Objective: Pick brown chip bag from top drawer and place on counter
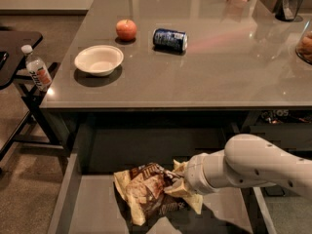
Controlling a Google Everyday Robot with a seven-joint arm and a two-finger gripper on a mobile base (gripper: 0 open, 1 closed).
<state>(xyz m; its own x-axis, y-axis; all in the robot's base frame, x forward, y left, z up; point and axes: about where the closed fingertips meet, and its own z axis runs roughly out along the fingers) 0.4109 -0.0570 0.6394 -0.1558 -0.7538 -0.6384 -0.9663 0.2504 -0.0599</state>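
A wide grey table is seen filling the upper half of the view. Below its front edge, the drawer is pulled open, and its flat grey bottom is shown. A white arm is reached in from the right, low over the drawer. The bag, brown and cream, is held crumpled in the middle of the drawer, with a dark shadow cast beneath it. On the table's left part a white bowl is set near the front edge. Behind it a blue can is laid on its side, with a red apple just to its left. A bottle is stood off the table's left side. The gripper is placed at the bag's right edge, inside the drawer, and its jaws are closed on the crinkled edge of the bag.
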